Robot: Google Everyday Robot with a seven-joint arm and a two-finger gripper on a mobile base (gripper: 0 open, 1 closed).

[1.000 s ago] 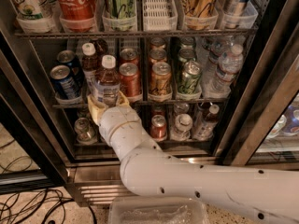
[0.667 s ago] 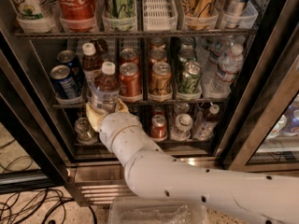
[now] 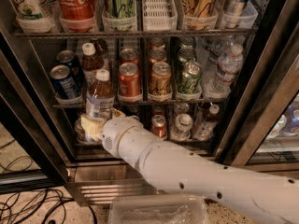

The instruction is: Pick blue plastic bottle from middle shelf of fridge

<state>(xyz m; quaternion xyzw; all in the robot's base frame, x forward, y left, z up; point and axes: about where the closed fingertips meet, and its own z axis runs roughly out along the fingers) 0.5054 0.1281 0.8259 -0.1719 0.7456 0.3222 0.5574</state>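
Gripper (image 3: 102,119) sat at the front left of the fridge (image 3: 261,101), its yellowish fingers (image 3: 88,125) closed around the lower part of the blue plastic bottle (image 3: 99,99). The bottle stood upright, and its lower body overlapped the grey front rail of the middle shelf (image 3: 187,101), so it looked forward of the rack edge. A blue can (image 3: 63,81) stood just beside it on the left, a red can (image 3: 129,80) near it on the right with a narrow gap between. Behind it a second white-capped bottle (image 3: 91,59) stayed in the lane. The rail of the upper shelf (image 3: 140,32) lay well above the cap. The white arm (image 3: 187,171) stretched back to the lower right, and the black door frame (image 3: 28,120) slanted close by on the gripper's left.
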